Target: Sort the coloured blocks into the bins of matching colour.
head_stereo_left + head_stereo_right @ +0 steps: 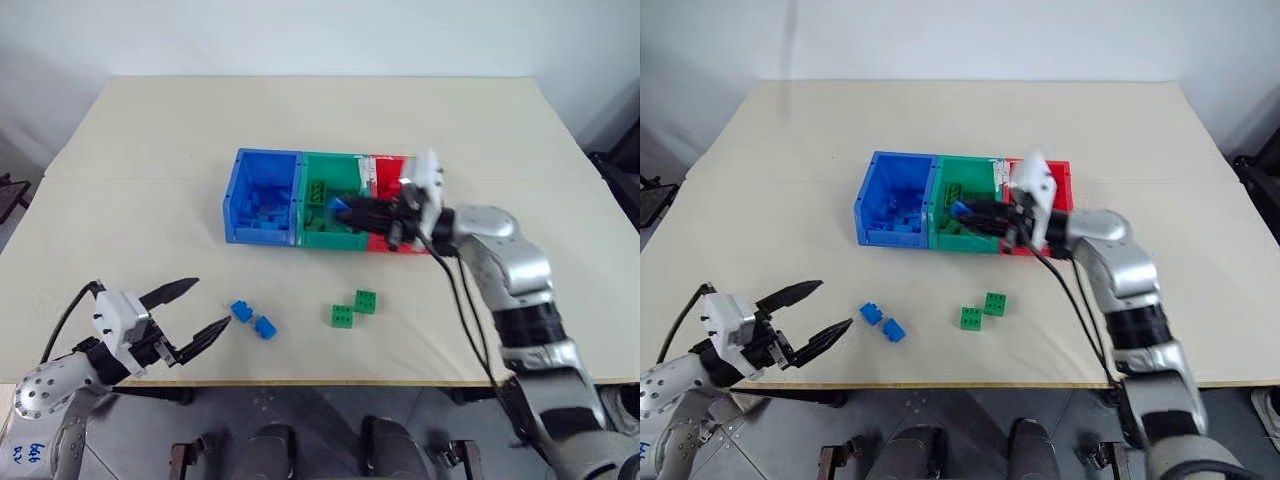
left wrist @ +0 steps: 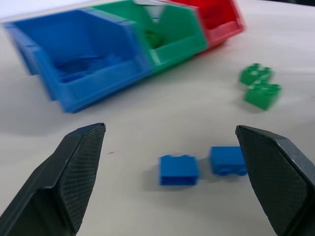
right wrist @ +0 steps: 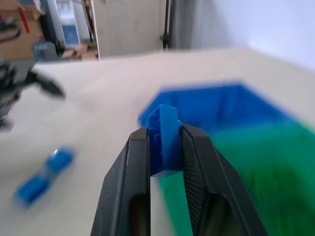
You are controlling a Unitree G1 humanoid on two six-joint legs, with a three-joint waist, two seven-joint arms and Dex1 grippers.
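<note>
Now | right gripper clamps a blue block above the green bin | left gripper gapes wide near two blue blocks | no writing legible.

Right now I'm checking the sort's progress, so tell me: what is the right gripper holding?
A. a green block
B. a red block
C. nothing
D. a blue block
D: in the right wrist view, the right gripper is shut on a blue block, carried above the green bin with the blue bin just beyond it.
</note>
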